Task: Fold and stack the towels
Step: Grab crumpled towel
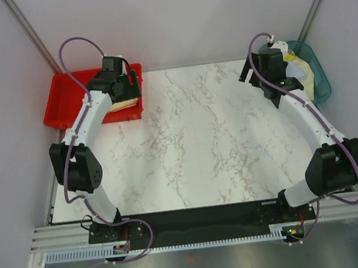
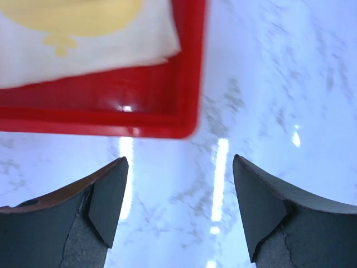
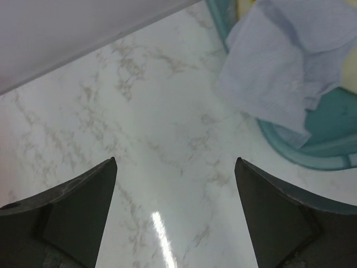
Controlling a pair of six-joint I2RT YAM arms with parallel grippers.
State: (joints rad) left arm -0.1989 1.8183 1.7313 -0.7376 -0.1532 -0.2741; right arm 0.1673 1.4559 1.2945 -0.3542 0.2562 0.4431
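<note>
A lavender towel drapes over the teal basket rim.

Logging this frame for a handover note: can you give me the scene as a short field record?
left gripper: open, empty, over the marble table by the red tray
right gripper: open, empty, near the teal basket
red tray: holds a folded cream towel with a yellow patch
teal basket: lavender-blue towel draped over its rim
</note>
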